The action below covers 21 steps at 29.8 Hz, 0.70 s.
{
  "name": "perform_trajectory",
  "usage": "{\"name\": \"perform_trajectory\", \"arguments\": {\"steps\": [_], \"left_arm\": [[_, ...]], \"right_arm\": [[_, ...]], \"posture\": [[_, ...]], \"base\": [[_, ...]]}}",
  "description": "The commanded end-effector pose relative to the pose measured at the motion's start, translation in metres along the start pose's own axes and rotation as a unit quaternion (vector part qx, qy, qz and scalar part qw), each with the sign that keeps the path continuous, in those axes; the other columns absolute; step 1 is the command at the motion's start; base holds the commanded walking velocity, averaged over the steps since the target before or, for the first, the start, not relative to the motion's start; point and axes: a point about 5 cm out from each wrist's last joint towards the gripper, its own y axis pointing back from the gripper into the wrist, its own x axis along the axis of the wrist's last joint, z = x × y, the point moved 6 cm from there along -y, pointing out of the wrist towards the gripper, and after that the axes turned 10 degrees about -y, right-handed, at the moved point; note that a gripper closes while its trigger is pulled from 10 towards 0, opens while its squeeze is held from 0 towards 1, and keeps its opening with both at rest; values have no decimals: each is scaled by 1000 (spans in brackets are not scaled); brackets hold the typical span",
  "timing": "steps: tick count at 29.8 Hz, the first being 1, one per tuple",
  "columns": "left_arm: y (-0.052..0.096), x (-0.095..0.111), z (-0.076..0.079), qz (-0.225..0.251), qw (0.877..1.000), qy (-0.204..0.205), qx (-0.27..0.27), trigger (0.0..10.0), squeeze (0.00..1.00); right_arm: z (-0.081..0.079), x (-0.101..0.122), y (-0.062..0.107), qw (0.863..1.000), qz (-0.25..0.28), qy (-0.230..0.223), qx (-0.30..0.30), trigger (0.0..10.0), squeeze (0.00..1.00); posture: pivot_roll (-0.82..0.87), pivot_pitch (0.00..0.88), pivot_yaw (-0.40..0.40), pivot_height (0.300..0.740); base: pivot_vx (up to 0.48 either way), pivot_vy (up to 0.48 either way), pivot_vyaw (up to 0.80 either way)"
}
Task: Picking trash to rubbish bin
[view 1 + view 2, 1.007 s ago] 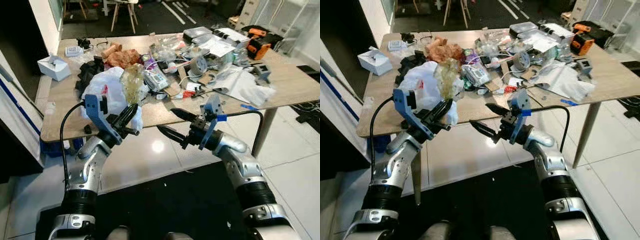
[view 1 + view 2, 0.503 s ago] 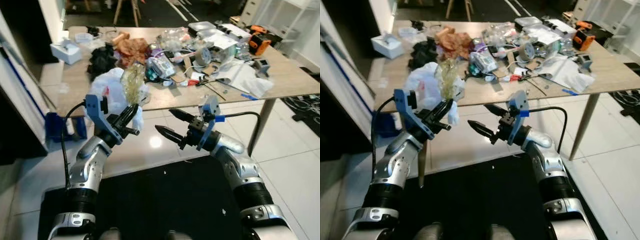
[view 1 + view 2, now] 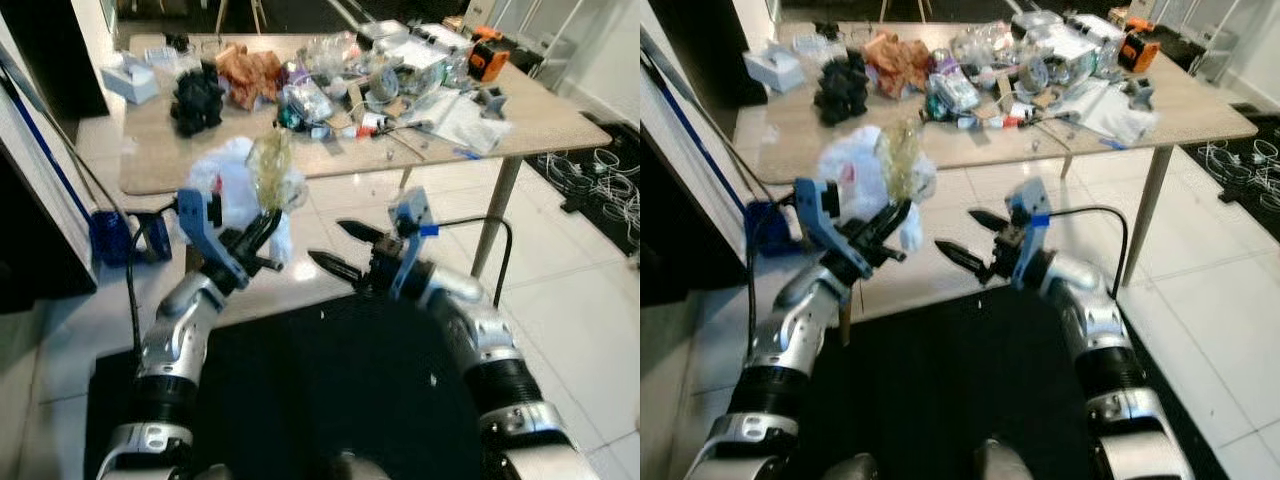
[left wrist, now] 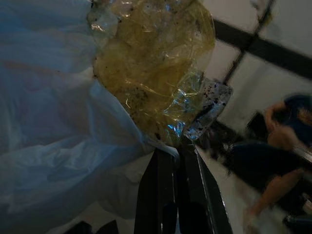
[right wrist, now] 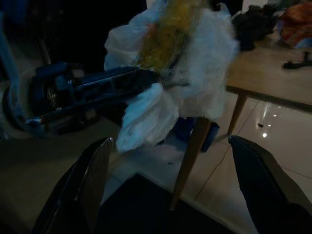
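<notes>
My left gripper (image 3: 262, 240) is clamped on the white plastic bag (image 3: 232, 185), yellowish wrapper (image 4: 156, 68) pointing upward from its tips (speckles visible from wrist); right gripper (image 3: 342, 250) gapes apart beside it.

crinkled white plastic bag (image 3: 232, 185), glossy yellowish clear film (image 4: 156, 63), matt wood-look table (image 3: 150, 170), glossy white floor tiles (image 3: 570, 250)

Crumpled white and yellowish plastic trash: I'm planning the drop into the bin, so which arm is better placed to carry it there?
Left. The left pincer is already shut on the crumpled white and yellowish plastic trash, held up clear of the wooden table. The right pincer hangs open and empty beside it.
</notes>
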Motion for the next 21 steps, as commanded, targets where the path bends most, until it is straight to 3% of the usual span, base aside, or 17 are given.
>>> {"name": "perform_trajectory", "arguments": {"steps": [1,10,21], "left_arm": [[-6,-6,17,-15,999,-22,-43,10000,0],[-7,-14,29,-44,994,-54,-83,10000,0],[-8,-18,29,-53,992,-69,-88,10000,0]], "right_arm": [[6,-4,6,1000,-10,-5,-15,10000,0],[7,-5,6,1000,-14,-8,-16,10000,0],[7,-6,5,1000,-18,-11,-14,10000,0]], "posture": [[-42,0,-60,740],[-45,0,-59,740],[-45,0,-60,740]], "base": [[0,0,-800],[0,0,-800],[0,0,-800]]}}
